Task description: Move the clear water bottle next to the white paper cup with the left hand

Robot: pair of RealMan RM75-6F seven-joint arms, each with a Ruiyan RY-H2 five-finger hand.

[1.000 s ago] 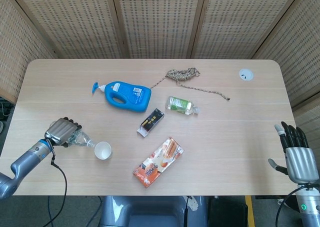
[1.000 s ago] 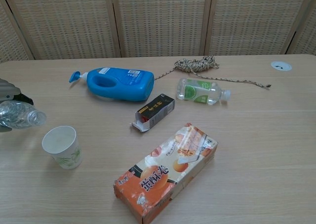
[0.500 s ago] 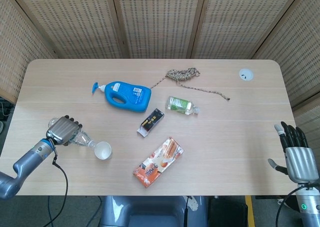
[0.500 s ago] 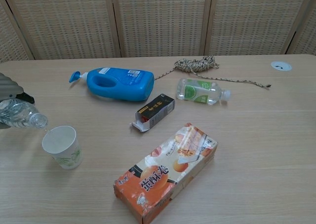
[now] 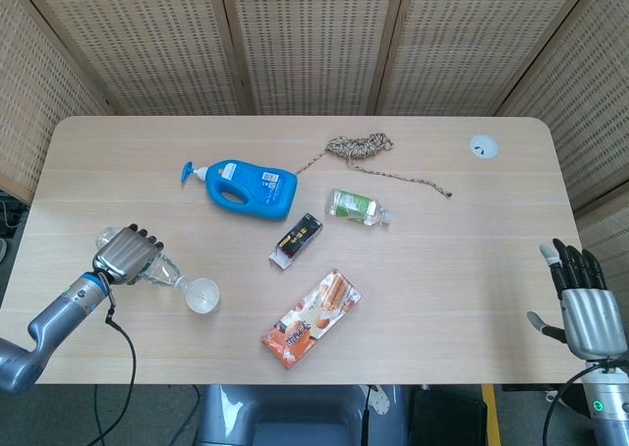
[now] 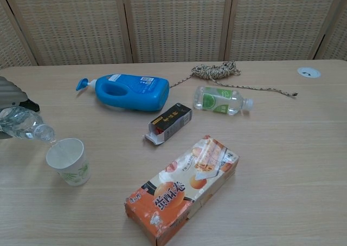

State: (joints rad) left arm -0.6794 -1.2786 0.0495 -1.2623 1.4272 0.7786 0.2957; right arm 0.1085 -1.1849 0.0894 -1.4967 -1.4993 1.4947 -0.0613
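Note:
My left hand [image 5: 123, 254] grips a clear water bottle [image 5: 162, 272] at the table's front left, fingers wrapped over its body. The bottle [image 6: 24, 126] lies tilted, its neck pointing right and down, and its mouth reaches the rim of the white paper cup [image 5: 203, 295]. The cup [image 6: 67, 161] stands upright just right of the bottle. In the chest view only the edge of my left hand [image 6: 10, 92] shows at the left border. My right hand [image 5: 585, 304] stays off the table's front right corner, open, fingers spread and holding nothing.
A blue pump bottle [image 5: 246, 188] lies at the back left of centre. A small green-label bottle [image 5: 358, 207], a black carton [image 5: 298, 240] and an orange snack box [image 5: 311, 317] lie mid-table. A coiled rope [image 5: 366, 149] lies further back. A white disc [image 5: 483, 146] sits back right.
My left hand has carried the clear bottle right toward the cup and tipped its neck down, so the mouth now meets the cup's rim. The right hand has not moved.

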